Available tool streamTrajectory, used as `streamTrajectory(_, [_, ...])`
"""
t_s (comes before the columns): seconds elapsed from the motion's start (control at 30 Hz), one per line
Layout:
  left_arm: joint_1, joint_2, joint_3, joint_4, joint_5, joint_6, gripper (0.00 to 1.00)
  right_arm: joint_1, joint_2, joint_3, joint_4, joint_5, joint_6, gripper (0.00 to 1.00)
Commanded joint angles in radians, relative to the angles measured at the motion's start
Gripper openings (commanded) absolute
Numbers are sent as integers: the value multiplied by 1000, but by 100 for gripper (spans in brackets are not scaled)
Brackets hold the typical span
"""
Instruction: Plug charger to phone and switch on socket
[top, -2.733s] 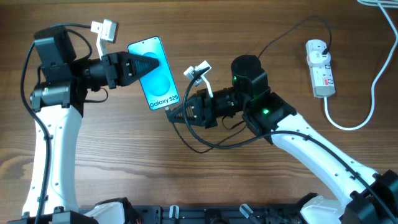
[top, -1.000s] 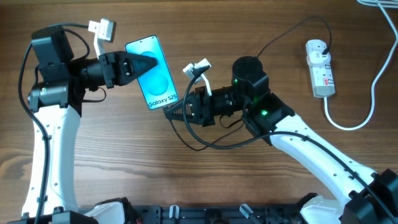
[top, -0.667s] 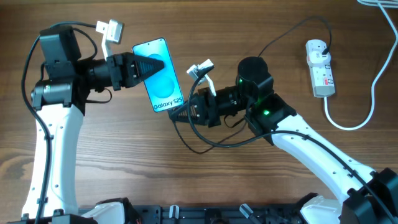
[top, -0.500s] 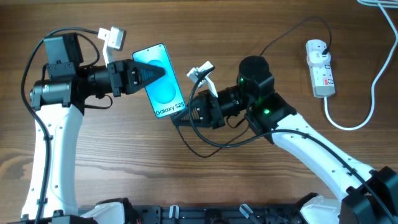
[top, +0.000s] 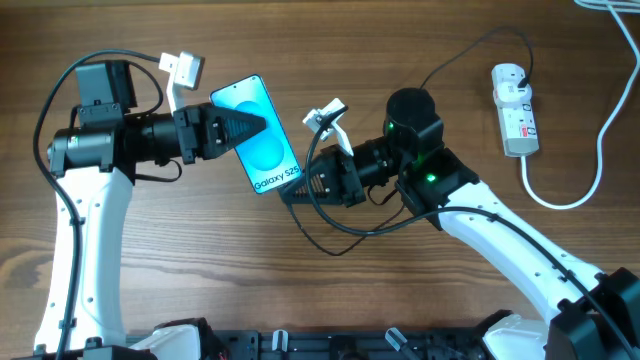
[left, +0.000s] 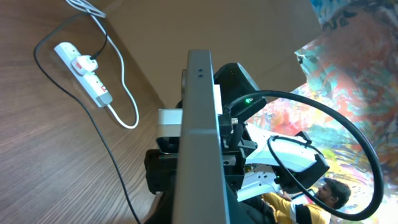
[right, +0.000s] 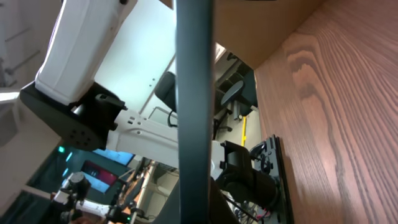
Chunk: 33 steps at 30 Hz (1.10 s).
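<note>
Overhead, left fingers (top: 238, 124) clench the phone (top: 266, 152); right fingers' (top: 302, 186) grasp is unclear. Wrist views show only its edge.

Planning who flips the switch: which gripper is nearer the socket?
Right. The right gripper sits left of the socket, at the phone's lower end; the left gripper is farther left, holding it.

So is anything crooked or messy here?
Nothing is spilled or broken. The phone looks odd, though: the left gripper holds it at a slant instead of flat on the table, so both wrist cameras see it edge-on. The charger cable loops loosely under the right arm.
</note>
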<state>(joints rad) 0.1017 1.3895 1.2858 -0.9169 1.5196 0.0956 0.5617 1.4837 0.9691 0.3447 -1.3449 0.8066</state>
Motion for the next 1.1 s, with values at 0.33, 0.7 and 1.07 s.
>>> streamTrajectory(0.33, [-28,-21,-38,80,32,28,4,-40,-1,87,-204,156,-152,9])
streamTrajectory(0.7, [43,-21,-38,76,-51,35,4,-124,-1,87,-133,26,-105,23])
streamTrajectory(1.07, [-185,-209,-38,202,-14,185,4,-346,-1,86,283,-278,-75,36])
